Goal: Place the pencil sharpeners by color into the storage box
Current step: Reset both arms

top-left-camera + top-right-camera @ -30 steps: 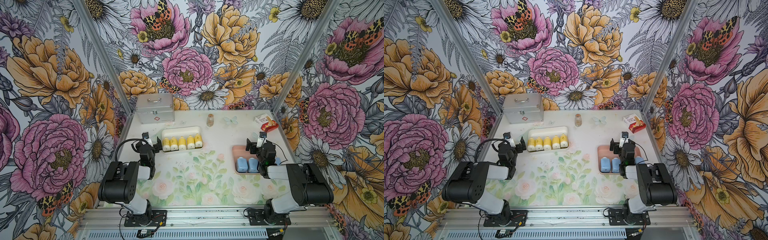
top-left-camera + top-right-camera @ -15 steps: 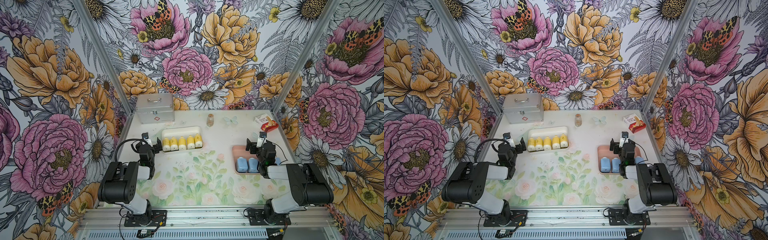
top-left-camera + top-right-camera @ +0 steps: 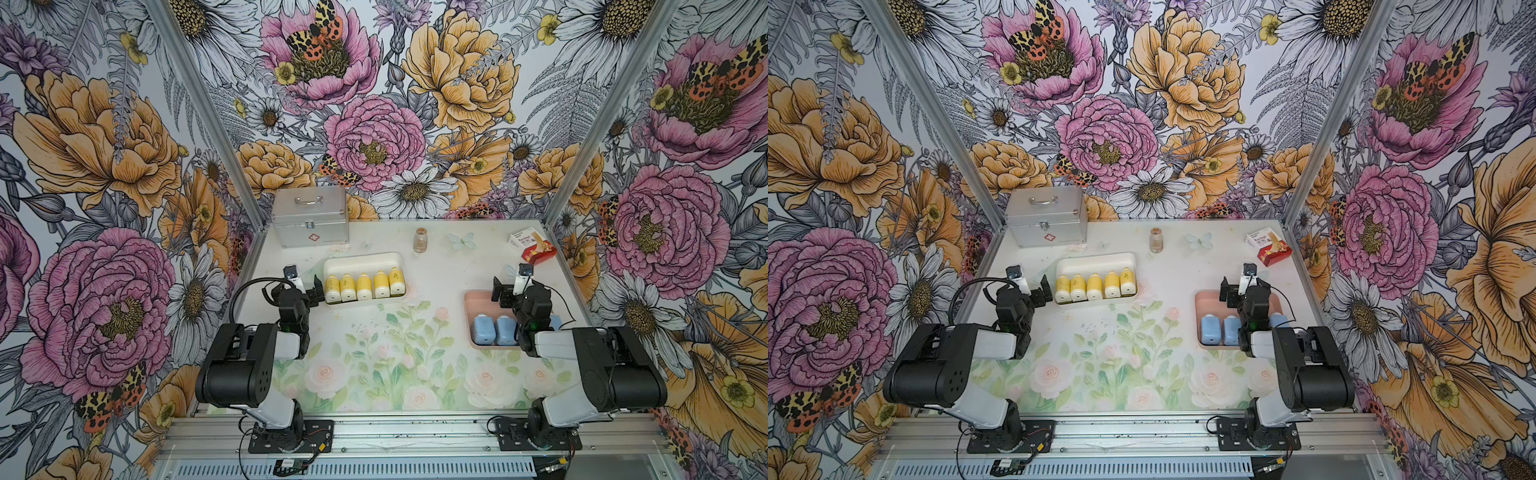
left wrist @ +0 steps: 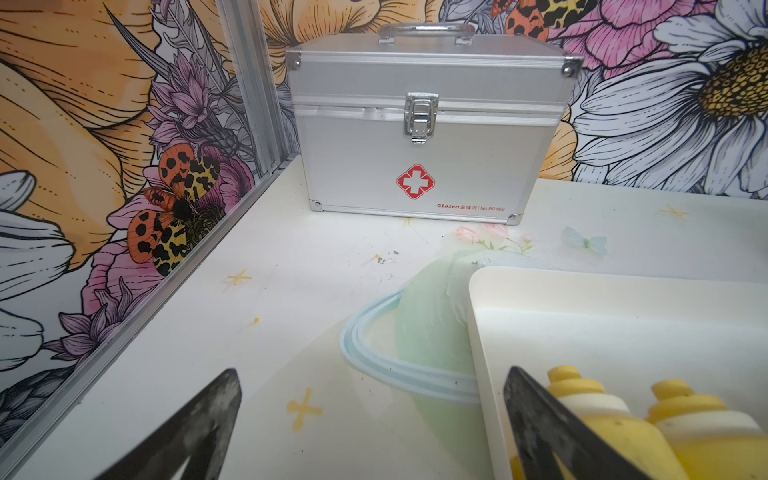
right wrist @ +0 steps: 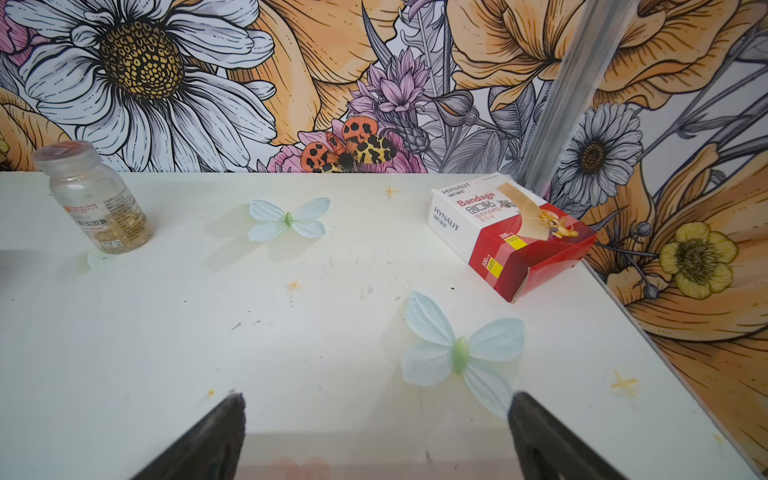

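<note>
Nothing has moved; left tool [image 3: 305,286] and right tool [image 3: 513,291] gape empty, but any sideways swing would knock the left jaw into the adjacent yellow sharpeners [image 3: 364,286].

In both top views, a shiny silver case [image 3: 309,216] with a red cross and a handle stands shut at the back of the table [image 3: 449,274], left of the picture's middle. A small see-through bottle [image 3: 420,240] stands upright near the middle. A red and white bandage box [image 3: 532,248] lies further right, beside the flowery wall [image 3: 648,232].
</note>
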